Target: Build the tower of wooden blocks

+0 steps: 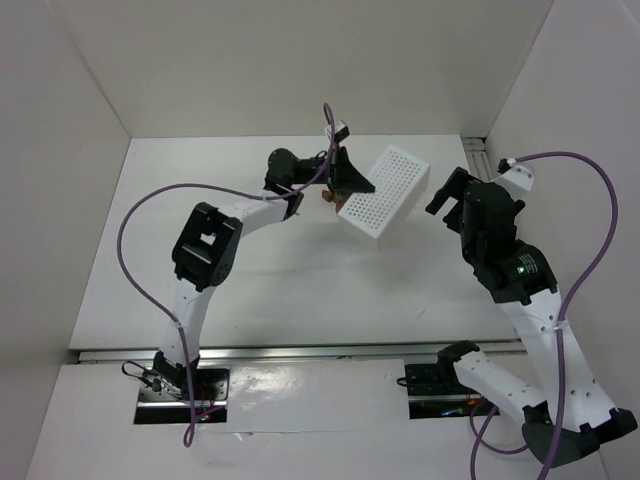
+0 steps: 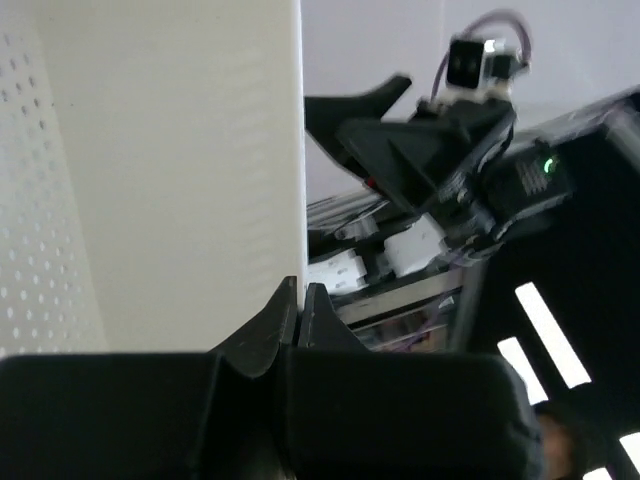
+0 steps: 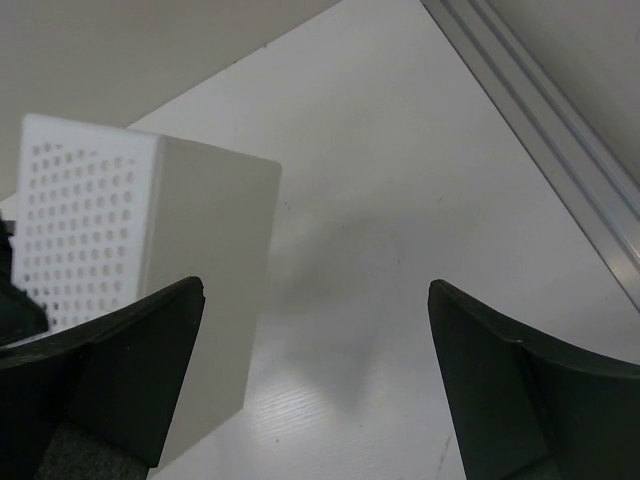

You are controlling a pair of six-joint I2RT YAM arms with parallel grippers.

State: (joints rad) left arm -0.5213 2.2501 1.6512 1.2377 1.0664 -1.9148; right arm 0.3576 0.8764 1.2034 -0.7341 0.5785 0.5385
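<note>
Left hand (image 2: 298,303), as I judge it, is working to get the wood blocks (image 1: 328,198) clear of the white tray (image 1: 392,188). To do that well it should move the tray aside slowly so the cubes do not scatter, then open squarely over one cube. The blocks show as a small reddish-brown cluster just above the centre of the top view, at the tray's lower-left edge; nothing looks stacked yet. This hand's fingers are pressed together, pinching the rim of the tray's wall, holding the tray. Right hand (image 3: 315,292) is spread wide and empty over the table (image 3: 400,150), right of the tray.
</note>
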